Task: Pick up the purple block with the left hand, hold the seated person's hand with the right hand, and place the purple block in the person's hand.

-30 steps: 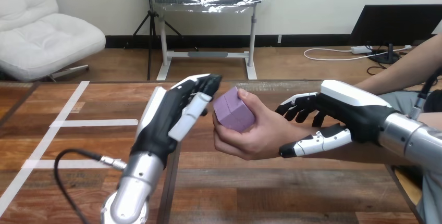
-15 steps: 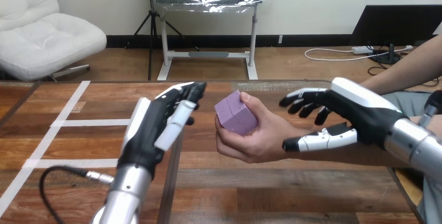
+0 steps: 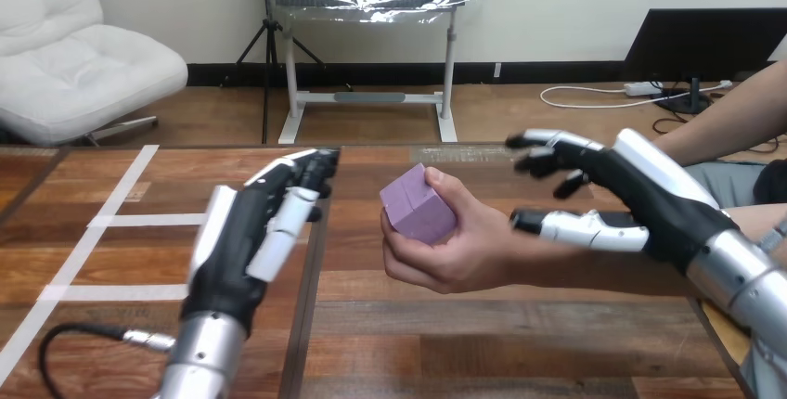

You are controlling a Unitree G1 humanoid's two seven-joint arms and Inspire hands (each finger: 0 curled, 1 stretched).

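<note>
Judging the handover done, I logged the purple block [image 3: 419,216] at frame centre, gripped in the person's hand [image 3: 464,255]; left hand [image 3: 243,232] centre-left, flat-open, empty; right hand [image 3: 650,197] at right, splayed beside the person's wrist [image 3: 549,264], clasping nothing.

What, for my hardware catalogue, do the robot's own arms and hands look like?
The left forearm and right forearm are silver metal cylinders. The left hand and right hand are black, with glossy white shells on their backs and slim jointed fingers in black and white segments ending in black tips.
</note>
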